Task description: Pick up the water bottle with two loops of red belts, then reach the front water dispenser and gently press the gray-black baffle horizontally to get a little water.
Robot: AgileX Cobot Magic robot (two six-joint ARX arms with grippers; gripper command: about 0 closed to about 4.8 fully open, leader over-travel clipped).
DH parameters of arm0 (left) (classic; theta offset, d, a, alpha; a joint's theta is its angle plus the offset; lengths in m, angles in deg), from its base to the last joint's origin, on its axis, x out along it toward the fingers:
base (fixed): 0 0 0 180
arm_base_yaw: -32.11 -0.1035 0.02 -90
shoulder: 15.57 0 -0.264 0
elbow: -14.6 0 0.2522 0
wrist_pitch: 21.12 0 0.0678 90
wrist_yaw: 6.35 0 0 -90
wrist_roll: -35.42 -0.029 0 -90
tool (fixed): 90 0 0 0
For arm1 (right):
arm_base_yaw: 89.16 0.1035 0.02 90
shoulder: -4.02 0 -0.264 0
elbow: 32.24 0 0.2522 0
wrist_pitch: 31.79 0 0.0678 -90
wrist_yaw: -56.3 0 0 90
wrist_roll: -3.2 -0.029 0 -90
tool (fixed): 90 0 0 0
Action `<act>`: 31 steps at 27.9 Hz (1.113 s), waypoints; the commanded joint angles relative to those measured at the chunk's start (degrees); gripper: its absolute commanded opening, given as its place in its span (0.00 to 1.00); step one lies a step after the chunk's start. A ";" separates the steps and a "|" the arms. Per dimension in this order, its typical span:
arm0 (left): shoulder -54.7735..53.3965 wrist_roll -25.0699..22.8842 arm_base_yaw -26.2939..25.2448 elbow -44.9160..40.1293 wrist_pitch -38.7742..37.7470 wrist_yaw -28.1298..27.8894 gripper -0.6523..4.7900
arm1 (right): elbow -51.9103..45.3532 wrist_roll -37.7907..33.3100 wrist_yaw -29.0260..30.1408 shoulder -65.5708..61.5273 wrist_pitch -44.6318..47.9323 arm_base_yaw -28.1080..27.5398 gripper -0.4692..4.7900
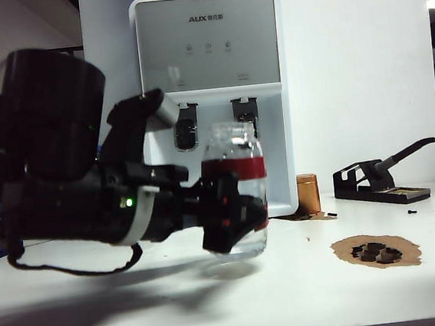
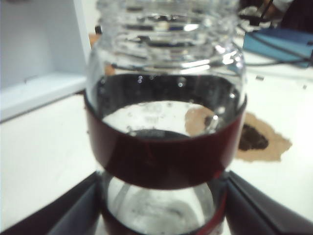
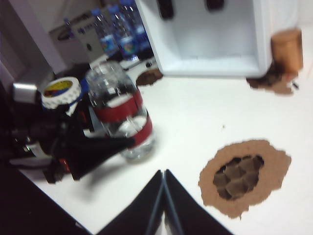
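The short clear water bottle with two dark red bands (image 1: 237, 188) is lifted just off the white table (image 1: 292, 294), its shadow beneath it, in front of the tall white water dispenser (image 1: 212, 94) marked "AUX" (small grey text beside the logo is unreadable). The black left gripper (image 1: 234, 211) clasps the bottle's lower body, one finger (image 2: 254, 203) on each side. The right gripper (image 3: 164, 196), seen only in its own wrist view, hangs above the table with its fingers pressed together, holding nothing.

Exterior view faces the water dispenser (image 1: 212, 94) low; wrist views look down.
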 commanded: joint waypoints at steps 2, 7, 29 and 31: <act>-1.46 -0.42 -0.09 0.28 1.84 -1.07 0.11 | -0.94 0.44 0.44 1.75 2.82 0.02 0.09; -3.93 -1.51 -0.07 0.28 1.90 -1.33 0.11 | -3.54 -0.07 0.57 5.90 2.38 0.04 0.09; -5.01 -3.04 -0.20 0.20 7.08 -3.63 1.00 | -4.09 -1.31 6.38 11.87 2.05 0.46 0.09; -4.94 -3.19 -0.20 -0.02 7.10 -3.15 1.00 | -4.09 -1.31 6.23 11.87 2.05 0.46 0.09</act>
